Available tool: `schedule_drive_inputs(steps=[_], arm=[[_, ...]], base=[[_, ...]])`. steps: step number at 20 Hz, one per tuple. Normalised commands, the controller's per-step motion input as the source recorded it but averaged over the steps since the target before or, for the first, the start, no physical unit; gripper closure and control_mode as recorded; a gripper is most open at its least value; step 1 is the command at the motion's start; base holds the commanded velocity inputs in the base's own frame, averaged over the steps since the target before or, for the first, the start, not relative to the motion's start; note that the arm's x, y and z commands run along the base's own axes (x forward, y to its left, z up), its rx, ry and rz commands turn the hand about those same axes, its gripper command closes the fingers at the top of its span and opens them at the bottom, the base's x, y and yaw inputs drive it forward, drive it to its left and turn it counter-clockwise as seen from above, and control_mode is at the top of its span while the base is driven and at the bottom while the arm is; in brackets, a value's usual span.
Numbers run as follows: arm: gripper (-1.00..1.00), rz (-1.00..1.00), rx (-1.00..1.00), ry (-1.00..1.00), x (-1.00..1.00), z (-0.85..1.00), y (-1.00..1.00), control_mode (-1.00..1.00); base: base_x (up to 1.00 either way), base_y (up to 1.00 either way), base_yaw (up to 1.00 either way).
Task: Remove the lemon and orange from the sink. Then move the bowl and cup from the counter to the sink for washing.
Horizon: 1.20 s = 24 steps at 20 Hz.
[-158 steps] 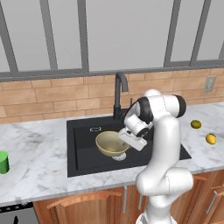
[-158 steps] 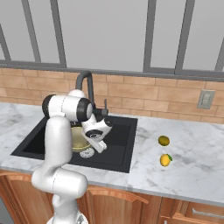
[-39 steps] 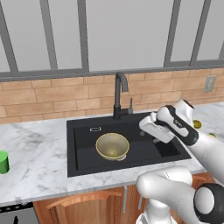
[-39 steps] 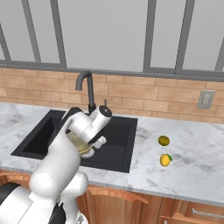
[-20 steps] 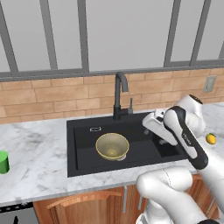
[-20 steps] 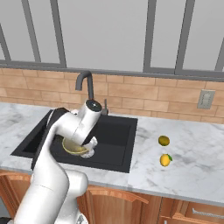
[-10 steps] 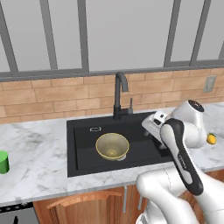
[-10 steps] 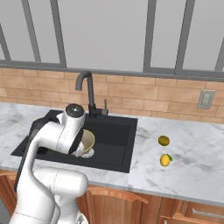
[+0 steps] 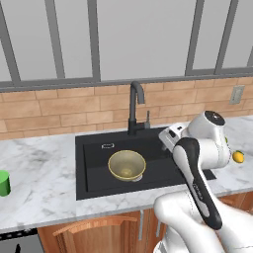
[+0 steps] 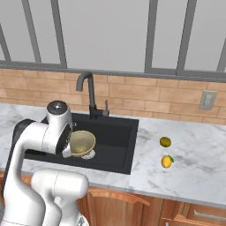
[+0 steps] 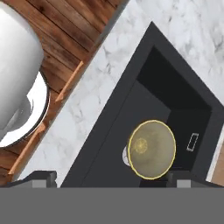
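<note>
The golden-tan bowl (image 9: 127, 164) (image 10: 84, 142) (image 11: 152, 149) lies inside the black sink (image 9: 94, 153) (image 10: 115, 132) (image 11: 153, 83), over the drain. On the counter at the far left stands the green cup (image 9: 4, 183). Right of the sink, on the marble, rest the duller orange (image 10: 165, 141) and the brighter lemon (image 10: 167, 161) (image 9: 238, 157). My gripper (image 9: 167, 142) (image 11: 111, 179) hovers high over the sink's right part, apart from the bowl. It is open and holds nothing. My own arm hides part of the bowl in the right base view.
A tall black faucet (image 9: 134, 105) (image 10: 87, 88) rises behind the sink. Brick backsplash and windows close off the back, with a wall outlet (image 10: 206, 100) at the right. Wooden cabinet fronts (image 11: 65, 39) run below the counter edge.
The arm's elbow and forearm have swung round toward the cameras, while the open hand stays over the sink's right side. The bowl has settled lower into the sink; the cup and fruit have not moved.
</note>
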Motion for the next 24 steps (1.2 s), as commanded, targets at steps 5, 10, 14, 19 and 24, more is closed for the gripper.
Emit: schedule_drive_inputs(steps=[5, 10, 14, 19, 24], arm=[[-1.0, -0.2, 0.0, 0.08, -0.15, 0.15, 0.21, -1.0], [-1.0, -0.19, 0.0, 0.05, -0.13, 0.06, 0.27, -1.0], [-1.0, -0.15, 0.0, 0.07, -0.05, 0.0, 0.28, -1.0], [-1.0, -0.14, 0.0, 0.12, -0.02, 0.0, 0.28, -1.0], [-1.0, -0.14, 0.01, 0.09, 0.0, 0.0, 0.28, -1.0]], base=[[0.0, 0.0, 0.0], [0.0, 0.0, 0.0], [0.0, 0.0, 0.0], [0.0, 0.0, 0.0], [0.0, 0.0, 0.0]])
